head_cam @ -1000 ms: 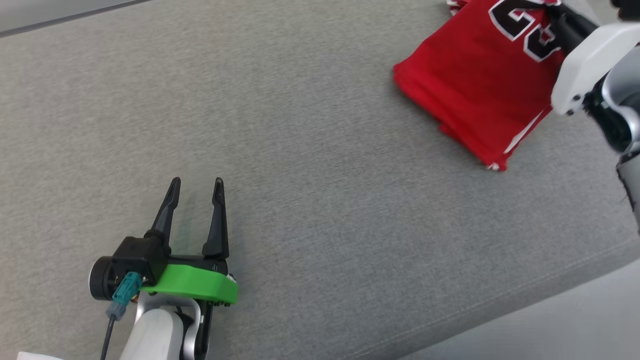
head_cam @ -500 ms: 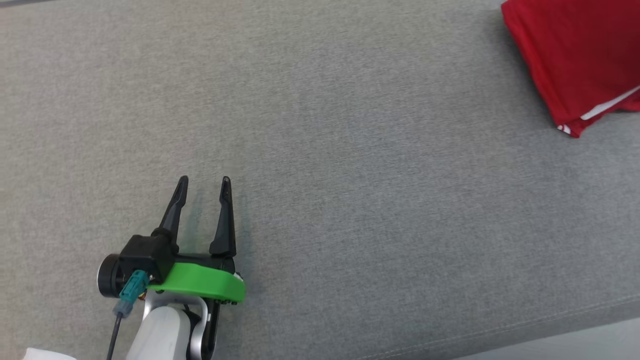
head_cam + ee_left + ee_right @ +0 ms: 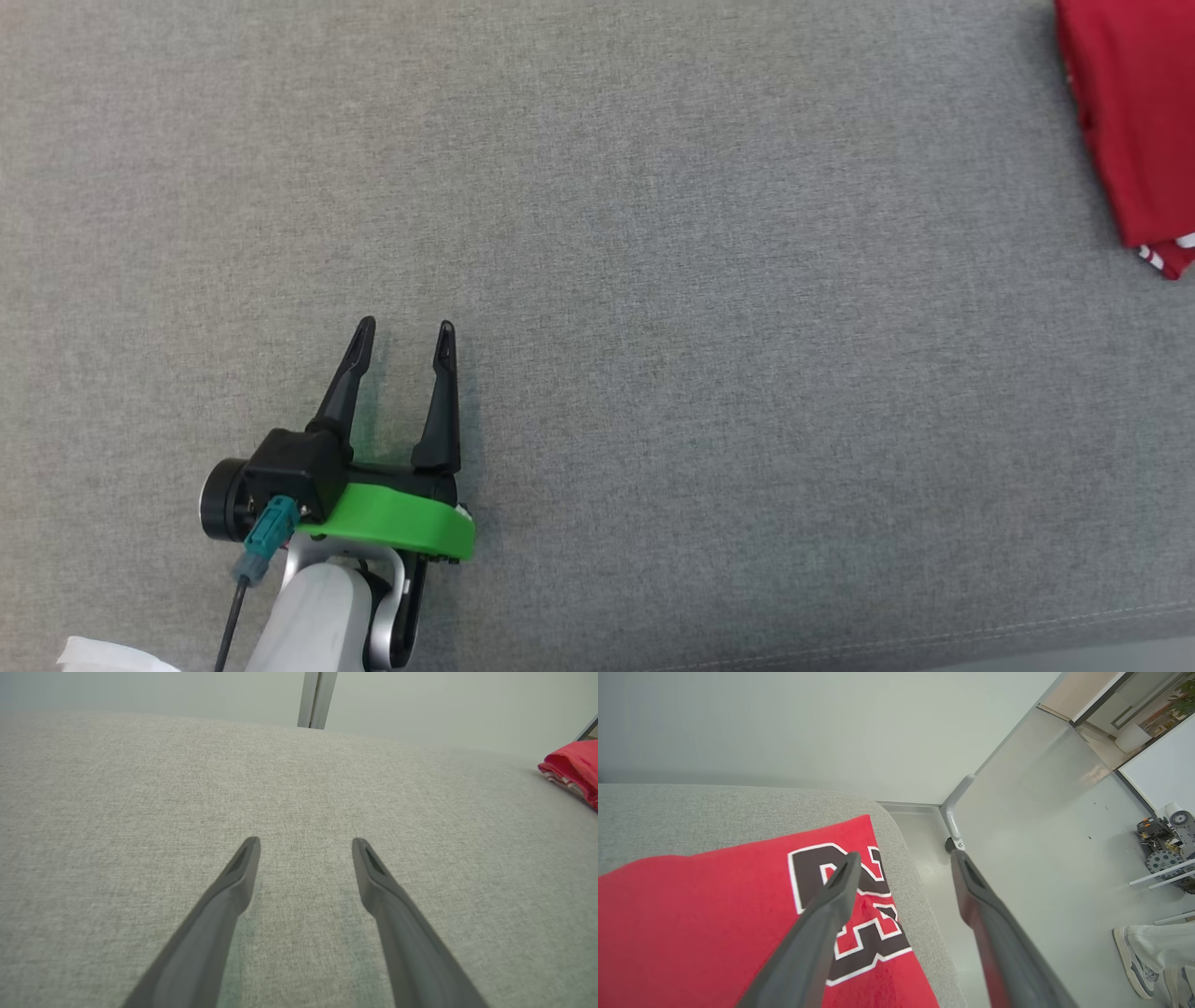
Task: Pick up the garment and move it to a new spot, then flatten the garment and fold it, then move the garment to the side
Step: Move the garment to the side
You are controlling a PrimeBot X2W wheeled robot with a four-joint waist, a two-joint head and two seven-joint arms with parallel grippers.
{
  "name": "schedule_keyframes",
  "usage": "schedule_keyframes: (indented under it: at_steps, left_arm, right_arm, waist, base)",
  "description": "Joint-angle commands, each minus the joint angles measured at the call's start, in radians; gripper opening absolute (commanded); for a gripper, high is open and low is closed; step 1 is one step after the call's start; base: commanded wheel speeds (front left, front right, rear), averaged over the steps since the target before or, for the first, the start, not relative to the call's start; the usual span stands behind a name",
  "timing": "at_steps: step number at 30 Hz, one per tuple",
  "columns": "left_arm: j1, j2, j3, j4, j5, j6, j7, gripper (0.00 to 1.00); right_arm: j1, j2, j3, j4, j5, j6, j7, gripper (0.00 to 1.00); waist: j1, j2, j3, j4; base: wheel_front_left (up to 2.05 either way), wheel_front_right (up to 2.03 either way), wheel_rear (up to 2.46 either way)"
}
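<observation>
The garment is a folded red jersey (image 3: 1134,121) with black and white numbers. It lies at the far right of the grey cushioned surface (image 3: 653,280), close to its edge (image 3: 906,858). In the right wrist view the jersey (image 3: 714,924) lies flat below my right gripper (image 3: 903,858), whose fingers stand apart with nothing between them. My left gripper (image 3: 403,329) rests open over bare fabric at the lower left, far from the jersey (image 3: 572,767). Nothing is between its fingers (image 3: 240,877).
The surface ends just right of the jersey, with pale floor (image 3: 1017,826) beyond. A person's shoe (image 3: 1134,963) and a small wheeled machine (image 3: 1164,844) are on the floor to the right. A pale wall (image 3: 187,690) runs behind the surface.
The head camera has swung left, so the jersey slid to the picture's right edge and my right arm left the head view. My left gripper stays open.
</observation>
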Motion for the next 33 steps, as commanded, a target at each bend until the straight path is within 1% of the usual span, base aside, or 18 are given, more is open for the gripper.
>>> schedule_keyframes:
  at_steps: [1, 5, 8, 14, 16, 19, 23, 26, 28, 33]
  left_arm:
    - [-0.02, 0.003, 0.002, -0.002, 0.009, -0.001, -0.003, 1.0]
    - [-0.015, 0.007, 0.005, 0.0, 0.013, 0.002, -0.003, 1.0]
    - [-0.011, 0.012, 0.007, 0.004, 0.013, 0.003, -0.003, 1.0]
    - [-0.014, 0.022, 0.024, 0.003, -0.002, 0.004, -0.003, 1.0]
    - [-0.017, 0.02, 0.052, 0.003, -0.019, 0.023, -0.003, 1.0]
    - [-0.027, 0.015, 0.089, -0.005, -0.041, 0.037, -0.003, 1.0]
    - [-0.026, 0.011, 0.143, -0.002, -0.057, 0.053, -0.003, 1.0]
    - [-0.009, 0.005, 0.17, 0.003, -0.074, 0.05, -0.003, 1.0]
    - [0.013, 0.002, 0.181, 0.003, -0.091, 0.038, -0.003, 1.0]
    - [0.065, -0.002, 0.194, 0.01, -0.09, 0.033, -0.002, 1.0]
  right_arm:
    - [0.001, 0.016, -0.022, 0.015, -0.028, -0.002, -0.024, 1.0]
    - [0.004, 0.066, -0.062, 0.033, -0.092, -0.002, -0.089, 1.0]
    - [-0.004, 0.102, -0.055, 0.041, -0.108, -0.002, -0.132, 1.0]
    - [-0.017, 0.169, 0.022, 0.031, -0.079, -0.002, -0.233, 1.0]
    - [-0.009, 0.193, 0.051, 0.022, -0.06, -0.002, -0.268, 1.0]
    - [0.021, 0.231, 0.094, 0.007, -0.033, -0.002, -0.32, 1.0]
    - [0.077, 0.298, 0.142, -0.032, 0.007, -0.002, -0.393, 1.0]
    - [0.149, 0.354, 0.169, -0.072, 0.033, -0.002, -0.441, 1.0]
    - [0.202, 0.385, 0.182, -0.105, 0.036, -0.002, -0.465, 1.0]
    - [0.362, 0.469, 0.192, -0.202, 0.055, -0.002, -0.502, 1.0]
  waist:
    - [-0.0001, -0.0001, 0.006, 0.004]
    - [-0.0001, -0.0001, 0.001, -0.009]
    - [-0.0001, -0.0001, -0.013, -0.024]
    - [-0.0001, -0.0001, -0.067, -0.055]
    - [-0.0001, -0.0001, -0.093, -0.063]
    - [-0.0001, -0.0001, -0.138, -0.071]
    - [-0.0001, -0.0001, -0.198, -0.078]
    - [-0.0001, -0.0001, -0.241, -0.077]
    - [-0.0001, -0.0001, -0.267, -0.074]
    - [-0.0001, -0.0001, -0.323, -0.063]
  base:
    - [0.0, 0.0, 0.0]
    - [0.0, 0.0, 0.0]
    - [0.0, 0.0, 0.0]
    - [0.0, 0.0, 0.0]
    - [0.0, 0.0, 0.0]
    - [0.0, 0.0, 0.0]
    - [0.0, 0.0, 0.0]
    - [0.0, 0.0, 0.0]
    - [0.0, 0.0, 0.0]
    - [0.0, 0.0, 0.0]
